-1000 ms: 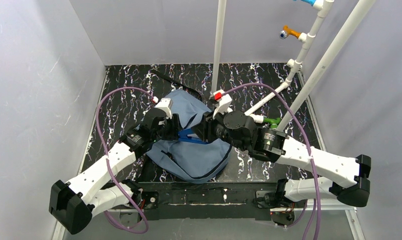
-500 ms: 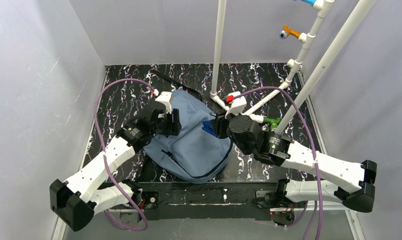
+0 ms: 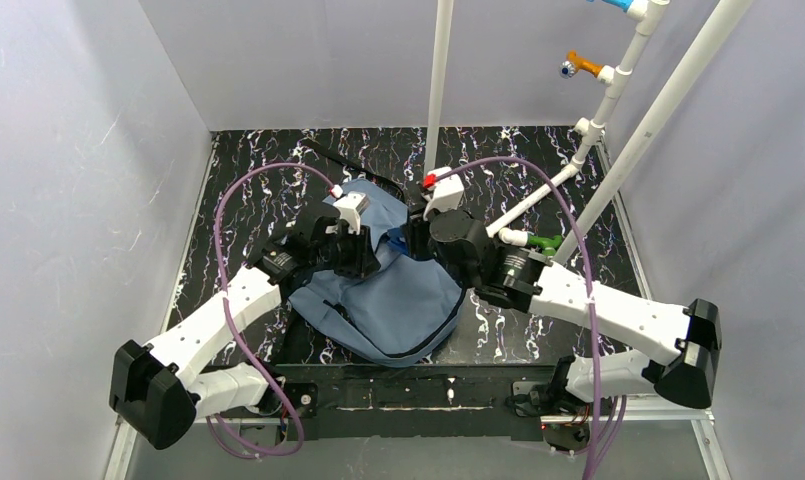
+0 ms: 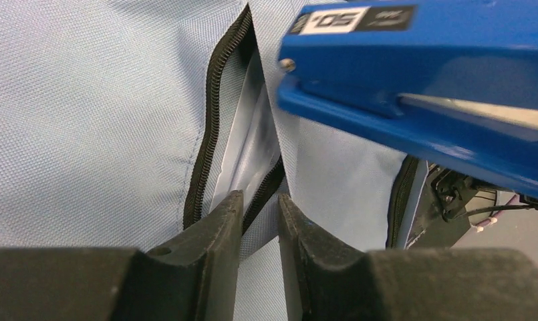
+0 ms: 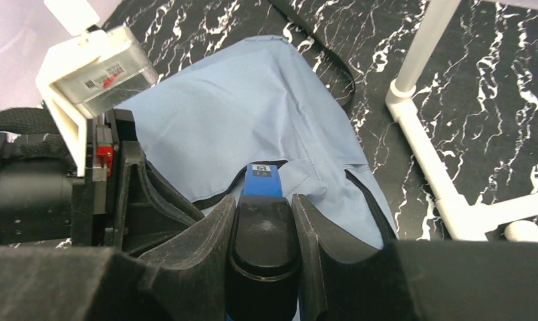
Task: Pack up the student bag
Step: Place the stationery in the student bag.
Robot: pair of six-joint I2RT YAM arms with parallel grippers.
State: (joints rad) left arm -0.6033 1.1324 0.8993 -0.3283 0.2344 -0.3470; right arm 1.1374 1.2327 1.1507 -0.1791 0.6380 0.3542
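Left wrist view: the student bag lies in the middle of the desk, its zipper mouth only slightly parted. My left pincer is nearly closed and nips the edge of the mouth. The right pincer clamps a blue stapler just above. I should lift the edge wider before pushing in. A white pipe frame stands close on the right.

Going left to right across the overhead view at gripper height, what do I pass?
Left arm's purple cable → left gripper → right gripper holding a blue stapler → green fitting. The student bag lies under both grippers, so it has no single place.
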